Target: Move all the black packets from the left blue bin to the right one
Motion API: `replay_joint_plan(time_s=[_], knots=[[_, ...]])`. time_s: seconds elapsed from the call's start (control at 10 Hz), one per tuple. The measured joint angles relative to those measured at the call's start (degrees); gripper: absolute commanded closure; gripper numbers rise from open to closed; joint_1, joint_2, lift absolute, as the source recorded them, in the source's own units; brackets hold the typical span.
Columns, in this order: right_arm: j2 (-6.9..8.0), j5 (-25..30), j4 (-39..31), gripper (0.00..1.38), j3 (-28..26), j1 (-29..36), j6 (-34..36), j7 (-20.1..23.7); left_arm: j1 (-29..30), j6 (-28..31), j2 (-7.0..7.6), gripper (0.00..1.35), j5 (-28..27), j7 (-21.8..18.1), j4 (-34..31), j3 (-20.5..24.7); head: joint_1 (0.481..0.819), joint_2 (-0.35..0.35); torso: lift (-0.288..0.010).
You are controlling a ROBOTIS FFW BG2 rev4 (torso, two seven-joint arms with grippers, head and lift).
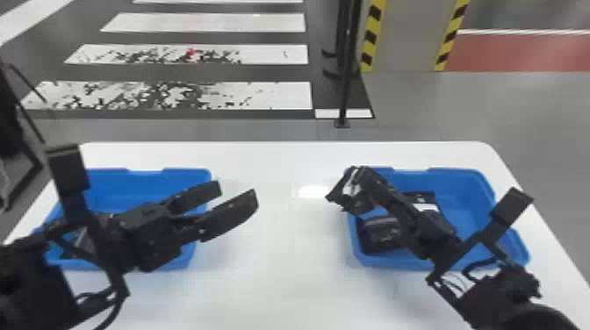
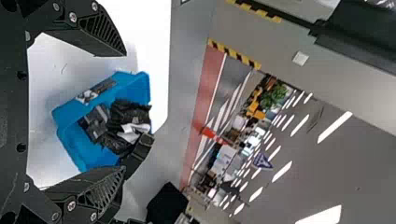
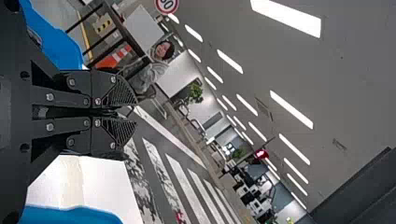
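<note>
In the head view my left gripper (image 1: 238, 191) stands open over the table just right of the left blue bin (image 1: 127, 186); a dark packet (image 1: 80, 244) lies in that bin, partly behind the arm. My right gripper (image 1: 365, 174) is shut on a crumpled black packet (image 1: 347, 194), which hangs at the left rim of the right blue bin (image 1: 461, 186). Packets (image 1: 381, 232) lie inside that bin. From the left wrist, my left gripper (image 2: 125, 112) has nothing between its parted fingers; past it is the right bin (image 2: 133, 86). In the right wrist view my right gripper (image 3: 134, 111) has its fingertips close together.
Both bins stand on a white table (image 1: 281, 245), with a wide gap between them. A black pole (image 1: 346, 87) rises from the floor behind the table. Camera brackets stick up from both arms.
</note>
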Motion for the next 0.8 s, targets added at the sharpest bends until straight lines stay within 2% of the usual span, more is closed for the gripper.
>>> replay_joint_plan(time_s=[0.2, 0.3, 0.5, 0.6, 0.7, 0.8], knots=[[-0.33, 3.6, 5.6, 1.28, -4.7, -3.7, -1.0, -0.9, 3.6, -0.3, -1.29, 0.15, 0.0, 0.1, -4.2, 7.8, 0.695, 0.02, -0.154], [-0.35, 5.6, 8.1, 1.17, -7.3, -5.1, -0.9, -1.3, 4.9, -0.4, -1.45, 0.15, 0.0, 0.2, -5.5, 10.9, 0.695, 0.009, -0.154], [-0.39, 8.8, 12.7, 0.52, -12.1, -6.8, 1.1, -1.5, 6.6, 0.3, -1.7, 0.15, 0.1, 0.2, -6.8, 15.6, 0.695, -0.017, -0.154], [-0.37, 11.1, 13.1, 0.26, -14.3, -6.5, 1.3, -2.0, 7.0, 0.7, -1.78, 0.15, 0.2, 0.2, -6.9, 17.2, 0.695, -0.034, -0.154], [-0.21, 13.5, 11.3, 0.1, -15.6, -5.0, 1.2, -2.7, 7.2, 1.1, -1.77, 0.15, -0.5, 0.3, -7.1, 18.5, 0.695, -0.038, -0.154], [0.19, 16.1, 8.0, 0.11, -16.4, -2.5, -0.3, -3.7, 6.9, 1.7, -1.75, 0.15, -2.2, 0.5, -7.1, 19.7, 0.695, -0.036, -0.154]])
